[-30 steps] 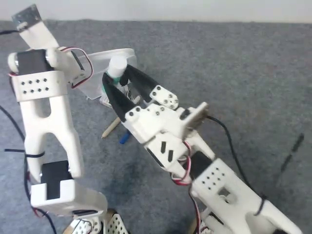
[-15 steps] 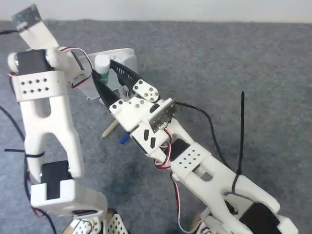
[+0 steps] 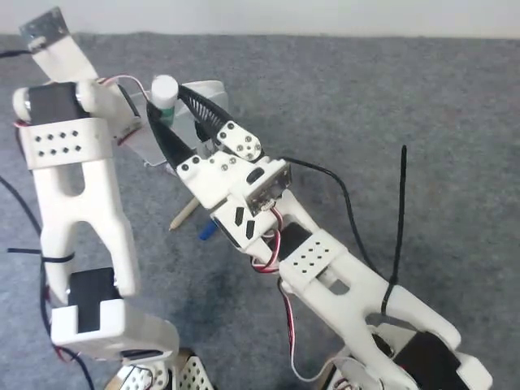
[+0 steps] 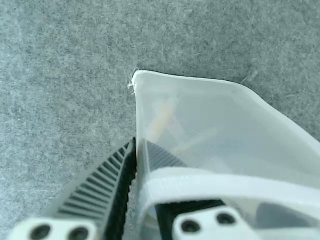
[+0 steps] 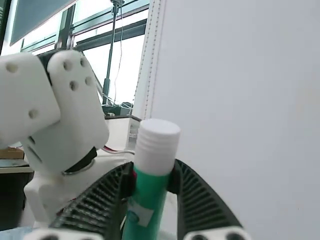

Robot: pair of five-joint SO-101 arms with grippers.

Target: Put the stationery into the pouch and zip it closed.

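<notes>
1. Gripping a glue stick, the right tool has its two black ribbed fingers closed against the green body. The white cap sticks out past the fingertips.
2. In the high view the right arm stretches from the near right corner diagonally toward the far left. Its wrist is angled so that the right tool points up and away, with the glue stick at its tip.
3. The glue stick is off the surface. From above it overlaps the far edge of the pouch and lies just beside the left arm's wrist.
4. The left arm rises from its base at the near left, runs away from the camera, then bends at the elbow toward the pouch.
5. The left tool is clamped on the pouch near one corner. One ribbed finger lies outside the white mesh wall, and the other shows darkly through it. The thick white rim band crosses just in front of the wrist camera.
6. The pouch is translucent white and rests on the grey surface at the far left. Pale orange and yellowish shapes show faintly through the mesh, but I cannot tell what they are.
7. Near the pouch, a wooden stick and the tip of a blue pen lie on the surface. Both are partly hidden under the right arm.
</notes>
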